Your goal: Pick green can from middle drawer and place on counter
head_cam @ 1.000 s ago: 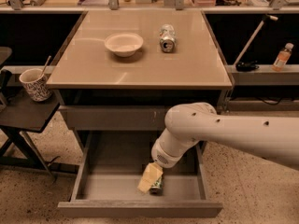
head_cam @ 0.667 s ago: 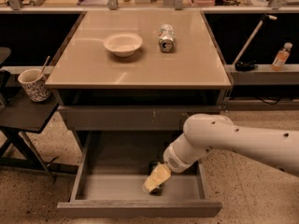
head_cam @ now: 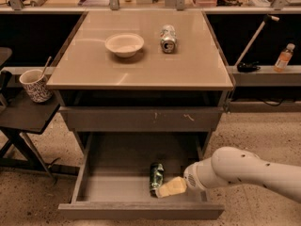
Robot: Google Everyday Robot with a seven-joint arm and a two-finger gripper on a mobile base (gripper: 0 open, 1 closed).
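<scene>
camera view: green can [head_cam: 156, 178] sits in the open middle drawer [head_cam: 117, 187], near-right part, and seems to lie on its side. tool [head_cam: 170, 188] is low in the drawer, just right of the can. cannot tell how wide it stands or whether it grips anything. risks: a nudge rolls the can left; a lift clips the upper drawer front [head_cam: 141, 119] before reaching the surface [head_cam: 188, 69].

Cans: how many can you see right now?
2. The green can is in the middle drawer, next to the gripper; a silver can lies on the counter beside the bowl. More could be hidden.
</scene>
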